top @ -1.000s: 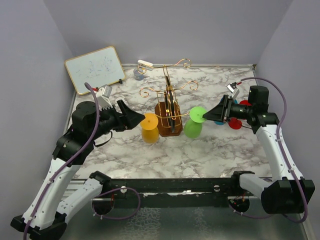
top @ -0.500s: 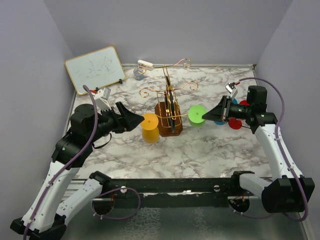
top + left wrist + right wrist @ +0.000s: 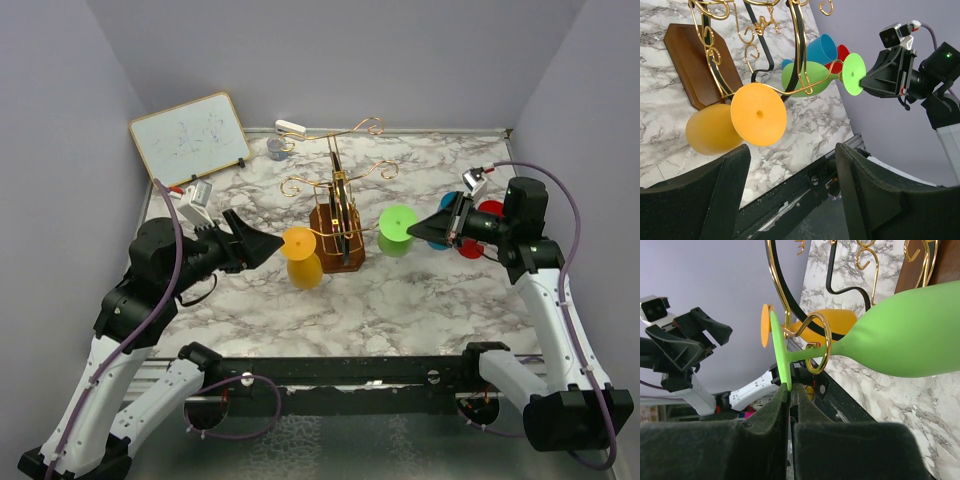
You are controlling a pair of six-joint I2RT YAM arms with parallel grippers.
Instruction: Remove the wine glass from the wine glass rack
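The gold wire wine glass rack (image 3: pixel 338 200) stands mid-table on its brown wooden base (image 3: pixel 337 257). A green wine glass (image 3: pixel 397 230) hangs on its right arm, its stem inside the scroll loop (image 3: pixel 817 342). My right gripper (image 3: pixel 790 390) is shut on the rim of the green glass's foot (image 3: pixel 777 350); it also shows in the top view (image 3: pixel 418 232). An orange wine glass (image 3: pixel 300 255) hangs on the left arm. My left gripper (image 3: pixel 792 150) is open and empty, just left of the orange foot (image 3: pixel 758 114), apart from it.
A whiteboard (image 3: pixel 190 138) leans at the back left. Blue (image 3: pixel 825 47) and red (image 3: pixel 490 208) glasses lie behind the right gripper. A small grey item (image 3: pixel 277 148) and a white object (image 3: pixel 290 127) sit at the back edge. The black rail (image 3: pixel 340 370) runs along the table front.
The right gripper has moved a little right and up with the green glass's foot; the bowl still hangs below the foot, and the glass has slid outward. The left arm has drawn slightly back.
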